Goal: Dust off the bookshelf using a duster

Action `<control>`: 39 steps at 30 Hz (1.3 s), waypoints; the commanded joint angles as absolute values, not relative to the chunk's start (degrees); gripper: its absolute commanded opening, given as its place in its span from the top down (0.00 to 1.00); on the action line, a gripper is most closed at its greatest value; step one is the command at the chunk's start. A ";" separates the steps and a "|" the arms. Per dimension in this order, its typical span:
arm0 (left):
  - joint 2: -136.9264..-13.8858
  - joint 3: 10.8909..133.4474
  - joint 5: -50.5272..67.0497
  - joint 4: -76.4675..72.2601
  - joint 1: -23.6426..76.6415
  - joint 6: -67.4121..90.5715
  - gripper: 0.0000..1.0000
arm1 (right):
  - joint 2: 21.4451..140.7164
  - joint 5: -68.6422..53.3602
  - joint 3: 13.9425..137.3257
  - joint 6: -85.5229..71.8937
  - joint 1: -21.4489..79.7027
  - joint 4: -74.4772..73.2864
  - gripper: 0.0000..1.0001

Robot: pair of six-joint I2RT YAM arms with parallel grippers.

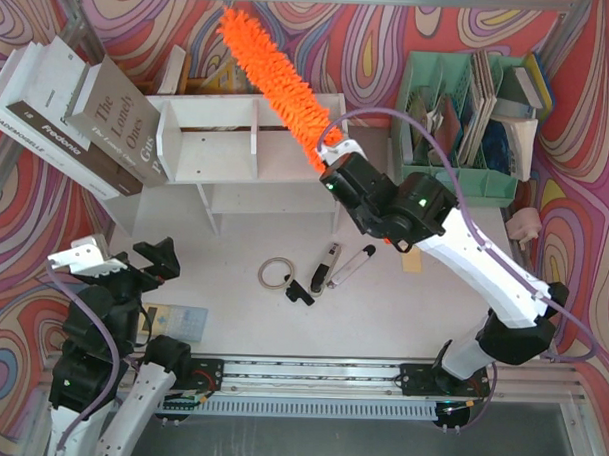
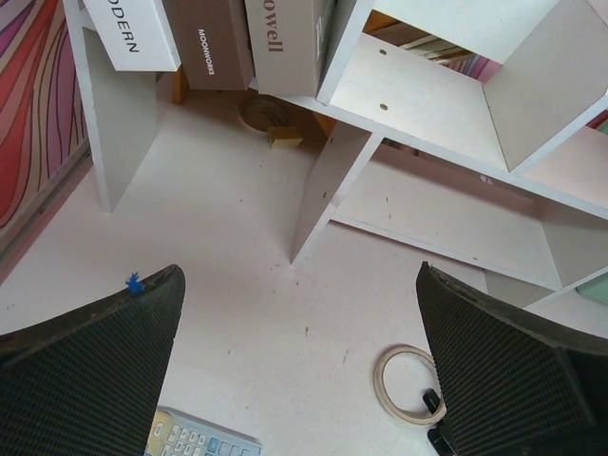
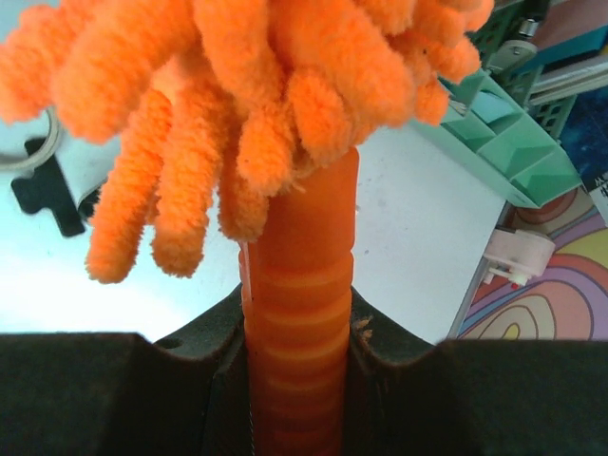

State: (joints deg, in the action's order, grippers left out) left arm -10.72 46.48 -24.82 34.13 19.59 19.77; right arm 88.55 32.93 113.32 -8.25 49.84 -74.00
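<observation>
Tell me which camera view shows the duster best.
Top external: nearly the whole duster shows, slanting across the right end of the bookshelf. The right wrist shows only its handle and nearest fluff, close up; the left wrist shows none of it.

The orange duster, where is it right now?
Top view: the duster, gripped in the right tool, slants over the right end of the white bookshelf.

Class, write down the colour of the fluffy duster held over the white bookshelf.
Bright orange. The duster shows best in the top external view.
</observation>
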 commanded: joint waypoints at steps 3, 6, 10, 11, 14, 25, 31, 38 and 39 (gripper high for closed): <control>-11.74 45.79 -24.00 32.17 18.98 20.15 0.02 | 89.39 31.10 110.99 -7.12 52.37 -70.24 1.00; -12.08 45.88 -23.68 32.10 18.76 20.13 0.02 | 89.52 30.52 109.53 -6.94 52.69 -69.63 1.00; -12.13 45.81 -23.49 32.04 18.55 20.17 0.02 | 90.34 32.19 108.20 -7.31 52.67 -70.26 1.00; -12.13 45.79 -23.40 32.00 18.48 20.19 0.02 | 90.69 33.21 107.99 -7.56 52.68 -70.74 1.00; -12.28 45.79 -23.17 32.04 18.37 20.20 0.02 | 91.58 37.21 107.82 -8.65 52.73 -72.57 1.00; -12.31 45.79 -22.42 31.71 17.70 20.21 0.02 | 90.49 47.45 111.03 -12.74 51.14 -74.94 1.00; -12.13 45.79 -22.28 31.72 17.67 20.23 0.02 | 89.02 49.55 113.78 -16.25 46.76 -78.30 1.00; -12.09 45.79 -22.24 31.76 17.58 20.30 0.02 | 87.40 47.63 118.70 -16.90 43.37 -80.75 1.00; -12.05 45.79 -22.24 31.75 17.58 20.35 0.02 | 87.34 47.10 118.33 -16.93 43.38 -81.15 1.00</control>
